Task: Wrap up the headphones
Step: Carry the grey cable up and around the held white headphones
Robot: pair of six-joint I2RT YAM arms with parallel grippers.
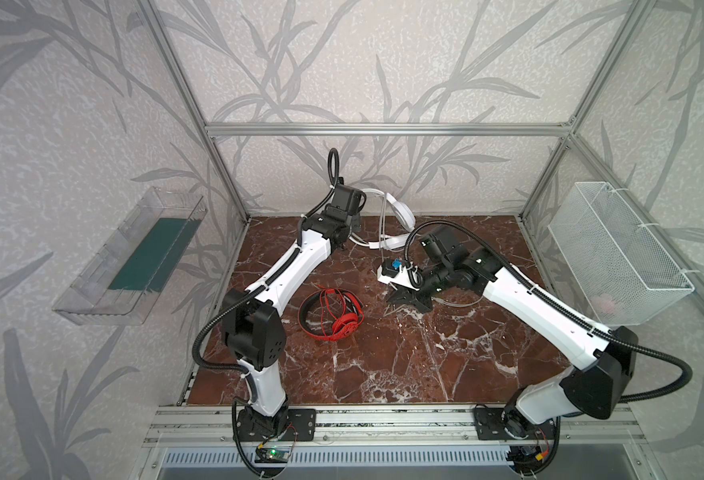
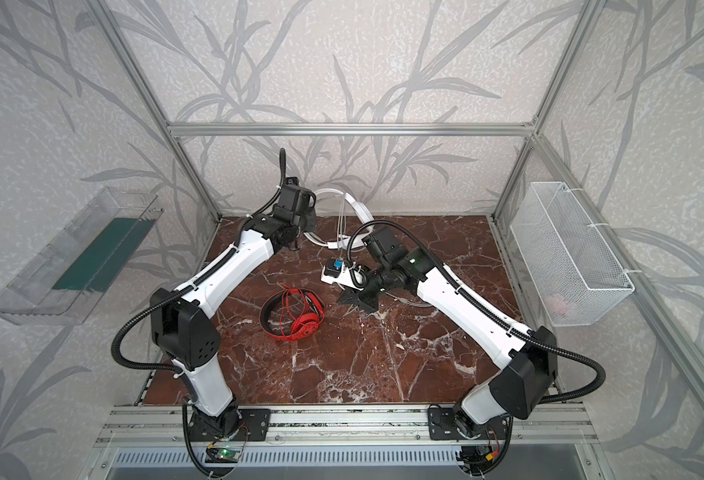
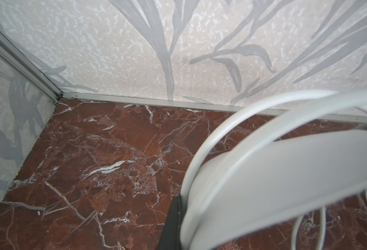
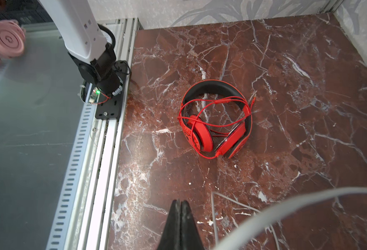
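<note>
Two pairs, red headphones on table; left hand grips white headphones, right hand clenched

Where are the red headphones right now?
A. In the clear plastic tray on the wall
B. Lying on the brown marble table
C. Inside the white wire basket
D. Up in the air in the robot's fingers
B: the red headphones lie flat on the brown marble table, with their thin red cable looped over them and nothing gripping them.
</note>
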